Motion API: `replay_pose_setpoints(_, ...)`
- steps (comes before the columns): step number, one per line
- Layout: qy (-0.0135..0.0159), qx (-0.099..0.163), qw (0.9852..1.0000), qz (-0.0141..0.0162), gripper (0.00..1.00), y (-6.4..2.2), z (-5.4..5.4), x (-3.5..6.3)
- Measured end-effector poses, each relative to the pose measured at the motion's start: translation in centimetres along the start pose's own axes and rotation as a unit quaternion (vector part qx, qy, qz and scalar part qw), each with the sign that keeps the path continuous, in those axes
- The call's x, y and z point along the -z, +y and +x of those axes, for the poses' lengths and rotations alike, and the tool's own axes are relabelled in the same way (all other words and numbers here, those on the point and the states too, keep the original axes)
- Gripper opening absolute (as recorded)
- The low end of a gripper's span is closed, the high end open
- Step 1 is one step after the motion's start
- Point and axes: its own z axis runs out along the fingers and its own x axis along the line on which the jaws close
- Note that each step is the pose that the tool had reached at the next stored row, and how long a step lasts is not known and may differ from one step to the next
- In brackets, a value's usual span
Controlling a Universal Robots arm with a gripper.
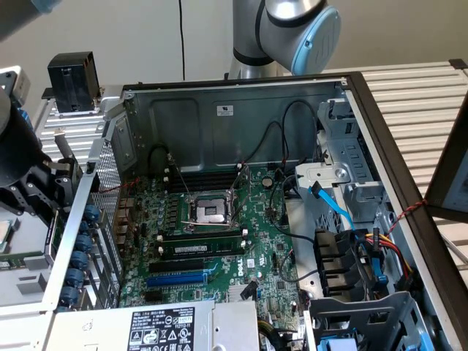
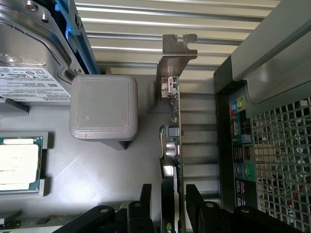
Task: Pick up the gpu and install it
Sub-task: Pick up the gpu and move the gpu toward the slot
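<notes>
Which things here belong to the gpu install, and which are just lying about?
Job in hand:
gpu, standing on edge
claw, part shut, astride the gpu
computer case with its motherboard

Lying about:
grey block
processor chip
hard drive
memory stick, seated on the motherboard
</notes>
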Motion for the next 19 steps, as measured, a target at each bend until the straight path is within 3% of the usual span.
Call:
replay_pose_setpoints(12, 0.0002, 0.0, 1.0, 0.0005, 0.41, 0.34, 0.03, -0.35)
replay_pose_setpoints(13, 0.0003, 0.0, 1.0, 0.0016, 0.41, 0.34, 0.03, -0.36)
replay_pose_setpoints(17, 0.0002, 0.001, 0.9999, 0.0126, 0.41, 0.35, 0.03, -0.36)
replay_pose_setpoints(19, 0.0002, 0.002, 0.9999, 0.014, 0.41, 0.38, 0.02, -0.37)
